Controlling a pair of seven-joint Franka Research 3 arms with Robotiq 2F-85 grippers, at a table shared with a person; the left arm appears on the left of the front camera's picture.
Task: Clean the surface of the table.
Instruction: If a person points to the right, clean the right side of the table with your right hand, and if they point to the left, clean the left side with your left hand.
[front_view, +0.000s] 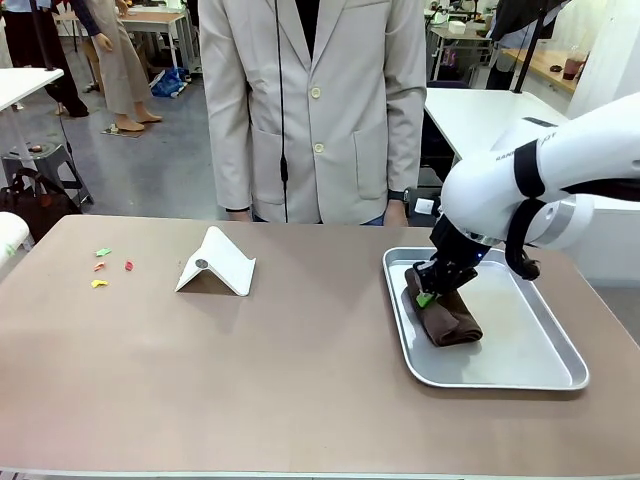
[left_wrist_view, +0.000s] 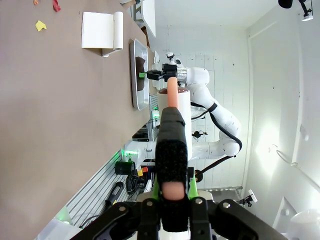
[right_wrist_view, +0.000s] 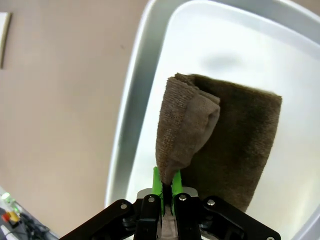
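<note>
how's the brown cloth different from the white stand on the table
The cloth is dark brown and soft, lying folded; the stand is white and stiff, propped like a tent. The cloth lies in the metal tray, the stand on the bare table. The right tool is shut on the cloth's edge; nothing touches the stand. Both are folded over.

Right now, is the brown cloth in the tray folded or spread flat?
Folded: the brown cloth lies in layers in the metal tray, one edge pinched by the right gripper.
</note>
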